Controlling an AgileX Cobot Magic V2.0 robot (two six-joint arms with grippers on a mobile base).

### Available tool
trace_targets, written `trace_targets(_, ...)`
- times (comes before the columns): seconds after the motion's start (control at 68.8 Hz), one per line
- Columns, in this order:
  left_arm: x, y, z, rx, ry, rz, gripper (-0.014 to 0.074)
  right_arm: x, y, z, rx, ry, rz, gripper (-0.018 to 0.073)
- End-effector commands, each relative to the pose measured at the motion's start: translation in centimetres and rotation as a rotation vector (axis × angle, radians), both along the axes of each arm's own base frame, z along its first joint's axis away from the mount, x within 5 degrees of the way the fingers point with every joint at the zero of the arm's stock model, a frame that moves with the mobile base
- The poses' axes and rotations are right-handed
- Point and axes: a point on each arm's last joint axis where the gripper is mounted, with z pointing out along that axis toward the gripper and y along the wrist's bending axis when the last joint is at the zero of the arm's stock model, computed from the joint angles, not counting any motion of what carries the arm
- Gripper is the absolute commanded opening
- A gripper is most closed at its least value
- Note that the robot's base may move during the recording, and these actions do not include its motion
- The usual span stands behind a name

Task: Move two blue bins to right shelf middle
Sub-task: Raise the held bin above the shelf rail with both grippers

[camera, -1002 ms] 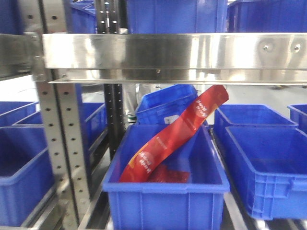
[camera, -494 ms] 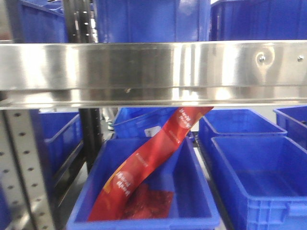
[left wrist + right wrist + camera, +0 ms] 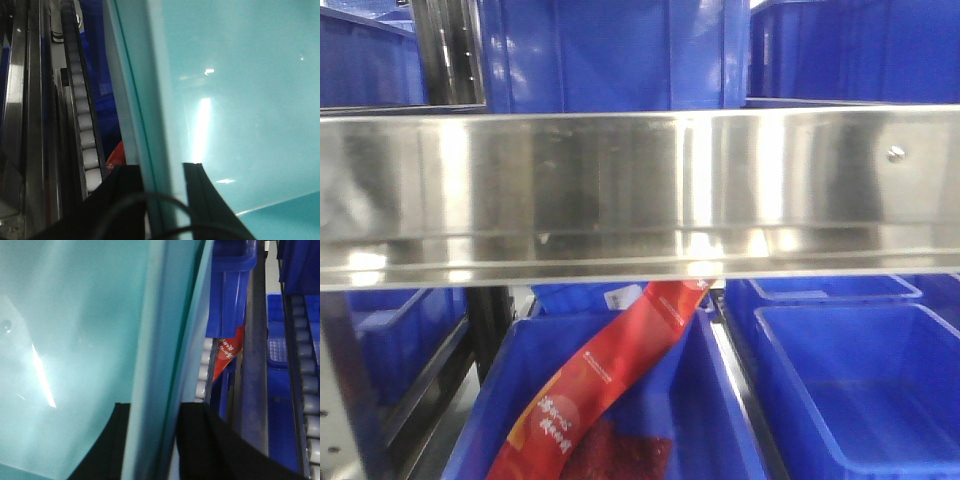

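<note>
While the steel shelf rail [image 3: 640, 195] blocks most of the front view, neither gripper shows there. Each wrist view is filled by a washed-out teal bin wall [image 3: 225, 100], its real colour hard to judge. The left gripper [image 3: 162, 172] has its fingers clamped on either side of that wall's rim; the right gripper [image 3: 152, 410] likewise grips the opposite rim [image 3: 165, 340]. Below, a blue bin [image 3: 720, 400] holds a red packet [image 3: 605, 385].

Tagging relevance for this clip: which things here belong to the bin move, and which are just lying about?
Job: held bin, left gripper, right gripper, steel shelf rail.
Lying about: red packet, its bin, empty bin beside it, rollers.
</note>
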Motion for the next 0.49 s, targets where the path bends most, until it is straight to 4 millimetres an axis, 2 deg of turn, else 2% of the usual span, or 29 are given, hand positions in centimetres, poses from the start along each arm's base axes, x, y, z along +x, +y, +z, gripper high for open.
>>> trace_targets(0.0, -1.01, -0.50, 1.62, -0.100, -0.067, -0.047, -0.0111, 0.01, -0.01, 1.47, 0.064, -0.110, -0.004, -0.0154)
trace_targets(0.479, -1.01, -0.50, 1.62, -0.100, -0.067, -0.047, -0.0111, 0.01, -0.01, 1.47, 0.064, -0.110, -0.004, -0.0154)
